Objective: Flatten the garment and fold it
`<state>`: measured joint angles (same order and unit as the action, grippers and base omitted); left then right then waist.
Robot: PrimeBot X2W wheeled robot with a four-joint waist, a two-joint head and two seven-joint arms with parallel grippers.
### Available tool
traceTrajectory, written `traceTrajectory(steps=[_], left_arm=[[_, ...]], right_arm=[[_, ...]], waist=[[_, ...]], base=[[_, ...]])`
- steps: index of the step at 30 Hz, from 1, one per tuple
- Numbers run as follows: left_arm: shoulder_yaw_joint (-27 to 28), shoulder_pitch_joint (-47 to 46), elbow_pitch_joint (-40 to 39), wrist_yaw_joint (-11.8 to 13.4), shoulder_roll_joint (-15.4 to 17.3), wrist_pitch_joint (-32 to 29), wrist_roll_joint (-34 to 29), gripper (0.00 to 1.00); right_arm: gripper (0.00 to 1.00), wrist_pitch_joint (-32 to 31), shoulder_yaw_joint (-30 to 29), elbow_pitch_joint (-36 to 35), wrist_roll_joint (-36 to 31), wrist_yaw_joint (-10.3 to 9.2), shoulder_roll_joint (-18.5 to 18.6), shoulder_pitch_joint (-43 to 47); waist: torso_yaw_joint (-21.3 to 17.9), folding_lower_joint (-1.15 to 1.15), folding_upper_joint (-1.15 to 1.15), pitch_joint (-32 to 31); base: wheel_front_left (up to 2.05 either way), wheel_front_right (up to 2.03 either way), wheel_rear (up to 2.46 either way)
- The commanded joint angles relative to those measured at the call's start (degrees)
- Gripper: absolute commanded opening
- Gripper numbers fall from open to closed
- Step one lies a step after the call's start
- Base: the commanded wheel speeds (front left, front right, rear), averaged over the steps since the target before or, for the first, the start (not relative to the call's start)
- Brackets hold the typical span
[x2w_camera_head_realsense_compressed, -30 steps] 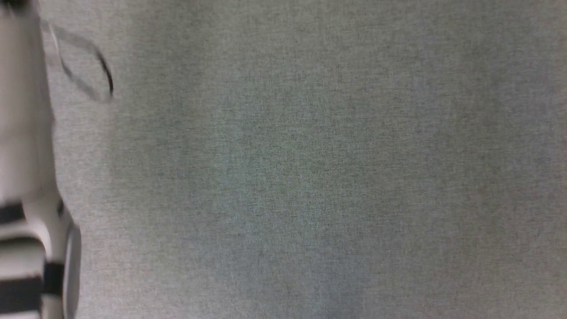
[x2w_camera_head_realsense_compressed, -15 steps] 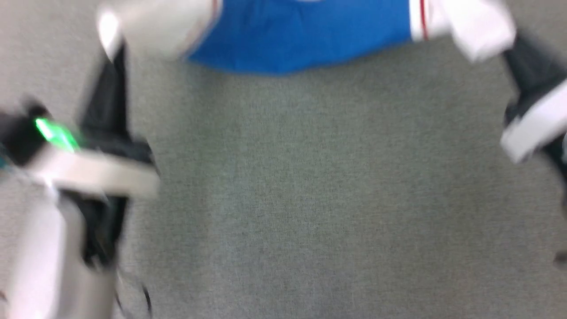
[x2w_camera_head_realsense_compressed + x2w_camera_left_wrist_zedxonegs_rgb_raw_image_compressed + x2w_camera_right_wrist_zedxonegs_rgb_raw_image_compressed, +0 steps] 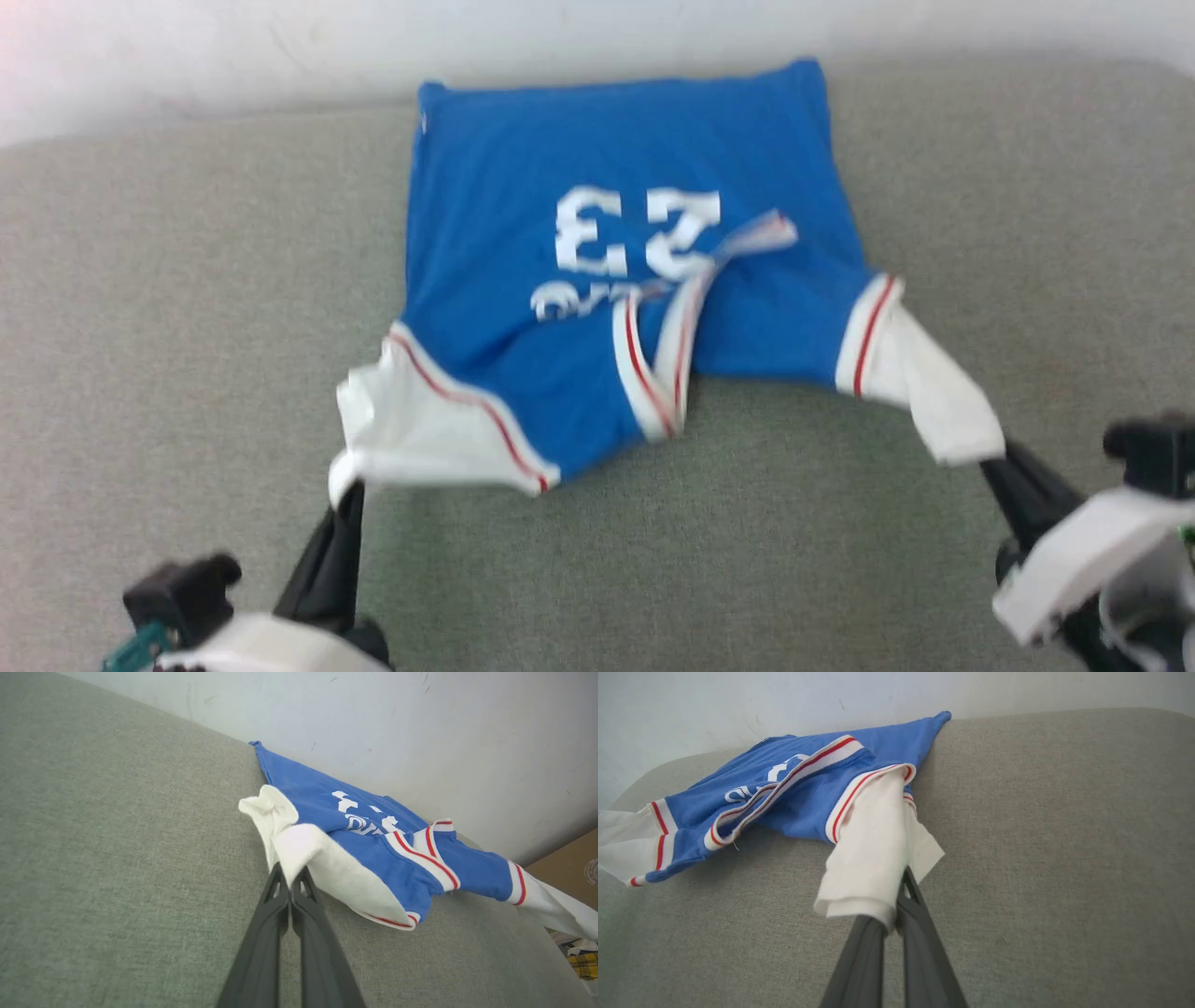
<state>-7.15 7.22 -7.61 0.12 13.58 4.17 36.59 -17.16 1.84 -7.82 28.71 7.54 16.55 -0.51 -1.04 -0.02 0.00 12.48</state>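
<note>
**Left pincer** (image 3: 289, 877): jaws pressed together on the edge of the white left sleeve (image 3: 327, 868). **Right pincer** (image 3: 901, 884): likewise closed, with the white right sleeve (image 3: 873, 858) pinched and draped over its tips.

In the head view we place the two at 7 and 4 o'clock. The blue T-shirt (image 3: 579, 187) lies beyond them toward 12 o'clock on the grey cloth-covered tabletop (image 3: 187, 280). Its hem is by the white wall (image 3: 280, 47), its collar band (image 3: 649, 392) is rumpled toward 6 o'clock, and its printed number (image 3: 635, 233) faces up.

We judge the jersey light, limp and stretchy. It sags between grips, holds no shape, and should drag on the cloth rather than slide. The sleeve edges serve for spreading. For folding we would take the doubled seams at the shoulders and hem corners, where the knit stretches least.
</note>
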Motion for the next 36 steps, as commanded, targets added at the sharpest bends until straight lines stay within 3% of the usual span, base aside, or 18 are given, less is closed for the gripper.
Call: traceTrajectory(steps=[1, 5, 15, 22, 27, 28, 29, 30, 31, 36], left_arm=[[0.32, 1.92, 0.49, 0.36, 0.22, -0.19, 0.57, 0.00], [1.08, 6.38, 0.82, 0.43, 0.93, -1.31, 2.26, 0.00], [1.95, 14.14, -1.14, 1.85, 3.94, -7.61, 5.05, 0.00], [1.31, 16.59, -2.06, 3.09, 4.94, -10.54, 5.22, 0.00], [-0.04, 14.65, -1.55, 3.13, 4.52, -10.47, 4.23, 0.00], [-0.32, 14.25, -1.41, 3.07, 4.40, -10.53, 4.17, 0.00], [-0.52, 13.92, -1.34, 3.02, 4.31, -10.56, 4.16, 0.00], [-0.62, 13.67, -1.31, 3.01, 4.25, -10.61, 4.20, 0.00], [-0.66, 13.53, -1.33, 3.01, 4.24, -10.66, 4.24, 0.00], [0.04, 13.33, -2.76, 3.33, 4.82, -10.38, 4.13, 0.00]], right_arm=[[0.00, -0.19, -0.88, -0.49, 0.17, -0.05, -0.83, 2.44], [0.00, -1.28, -2.80, -0.94, 1.11, -0.05, -1.78, 8.55], [0.00, -9.18, -6.85, -3.91, 3.99, -0.05, 1.46, 20.36], [0.00, -11.91, -9.22, -4.94, 2.57, -0.05, 1.98, 23.23], [0.00, -11.67, -7.46, -3.20, 2.48, -0.05, 1.14, 22.18], [0.06, -11.54, -7.11, -2.66, 2.36, -0.05, 1.07, 21.96], [0.32, -11.31, -6.94, -2.22, 2.14, -0.05, 0.99, 21.66], [0.72, -11.13, -6.99, -1.84, 1.94, -0.05, 0.81, 21.34], [1.00, -11.26, -6.97, -1.67, 1.71, -0.05, 0.81, 21.02], [1.00, -11.16, -9.25, -6.63, 2.94, -0.05, 2.20, 15.31]], waist=[[-0.11, 0.02, 0.00, -4.20], [-0.42, 0.02, 0.00, -6.62], [-0.76, 0.02, 0.00, -9.38], [-0.46, 0.02, 0.00, -9.29], [0.08, 0.02, 0.00, -9.37], [0.19, 0.02, 0.00, -9.47], [0.27, 0.02, 0.00, -9.54], [0.32, 0.02, 0.00, -9.59], [0.35, 0.02, 0.00, -9.60], [0.37, 0.02, 0.00, -8.34]], base=[[0.00, 0.00, 0.00], [0.00, 0.00, 0.00], [0.00, 0.00, 0.00], [0.00, 0.00, 0.00], [0.00, 0.00, 0.00], [0.00, 0.00, 0.00], [0.00, 0.00, 0.00], [0.00, 0.00, 0.00], [0.00, 0.00, 0.00], [0.00, 0.00, 0.00]])
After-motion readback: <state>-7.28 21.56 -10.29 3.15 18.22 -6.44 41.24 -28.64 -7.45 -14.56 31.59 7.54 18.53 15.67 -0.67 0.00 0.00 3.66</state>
